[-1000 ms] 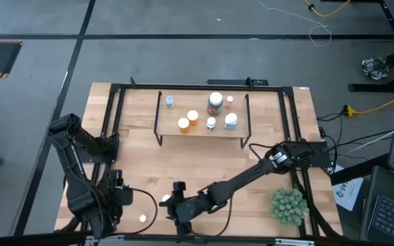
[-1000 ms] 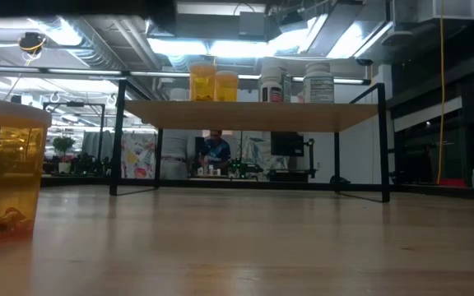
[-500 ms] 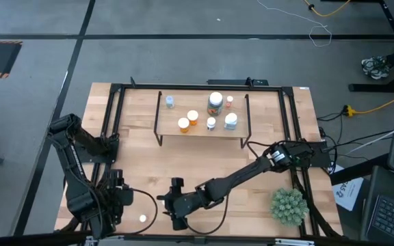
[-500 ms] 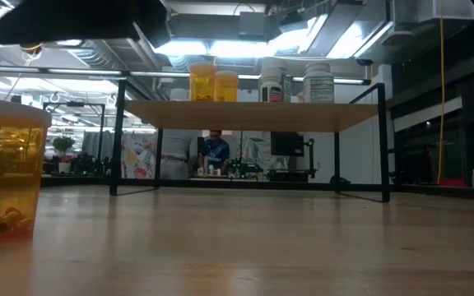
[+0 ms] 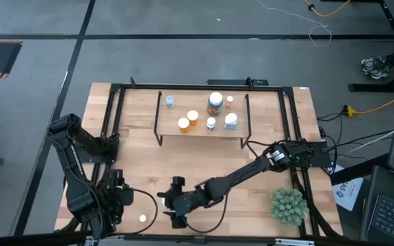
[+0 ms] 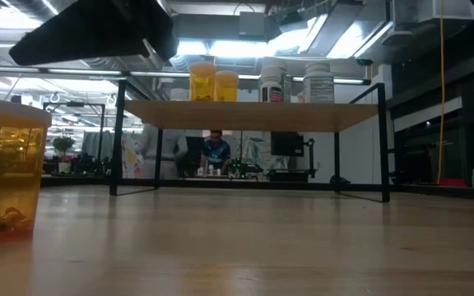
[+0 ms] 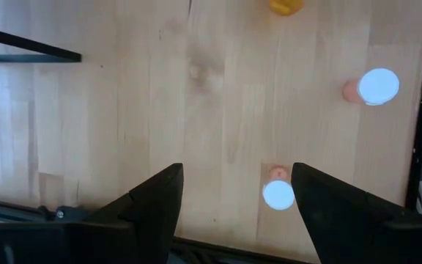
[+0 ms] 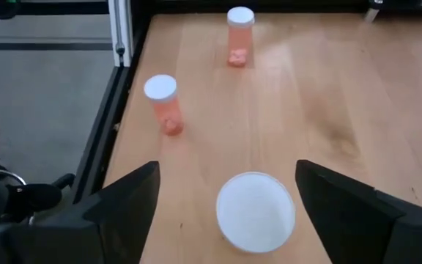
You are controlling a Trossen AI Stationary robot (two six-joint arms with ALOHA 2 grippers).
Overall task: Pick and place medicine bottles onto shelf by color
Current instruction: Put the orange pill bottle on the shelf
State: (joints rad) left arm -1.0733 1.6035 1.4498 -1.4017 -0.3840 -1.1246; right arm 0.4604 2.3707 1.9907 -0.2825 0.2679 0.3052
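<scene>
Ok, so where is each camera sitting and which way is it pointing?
High: above the table, facing straight down; both arms show.
Low: at tabletop height, facing level across the table; a dark arm part shows at the top.
Left wrist: on the left arm, facing down at the table past the open left gripper.
Right wrist: on the right arm, facing forward and down past the open right gripper at a white cap.
Shared: high and low both show the shelf and its bottles.
</scene>
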